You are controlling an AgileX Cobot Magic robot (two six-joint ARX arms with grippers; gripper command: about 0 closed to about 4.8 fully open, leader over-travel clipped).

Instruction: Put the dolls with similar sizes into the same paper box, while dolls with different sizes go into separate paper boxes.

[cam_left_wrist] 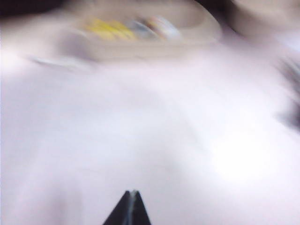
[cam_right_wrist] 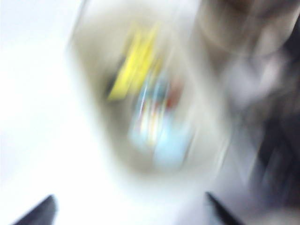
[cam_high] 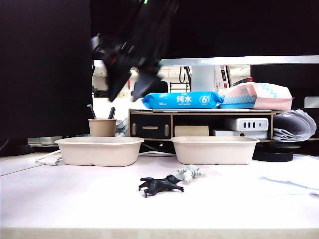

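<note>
Right gripper (cam_right_wrist: pixel 129 211): jaws spread wide, nothing between them, blurred, up above the left shallow beige paper-pulp tray (cam_high: pixel 98 151). Left gripper (cam_left_wrist: pixel 128 207): tips pressed together, over bare white table (cam_left_wrist: pixel 140 140).

Count: two trays, second one (cam_high: pixel 215 149) just to the right. Four dolls. Chunky yellow doll (cam_right_wrist: pixel 136 61) and light-blue-and-white doll (cam_right_wrist: pixel 159 126) both lying in the left tray. Thin black animal (cam_high: pixel 160 185) and pale grey-green animal (cam_high: pixel 189 174) still out on the table, in front of the right tray.

Behind: beige pen cup (cam_high: pixel 102 127), blue wipes pack (cam_high: pixel 182 100) on a shelf.
</note>
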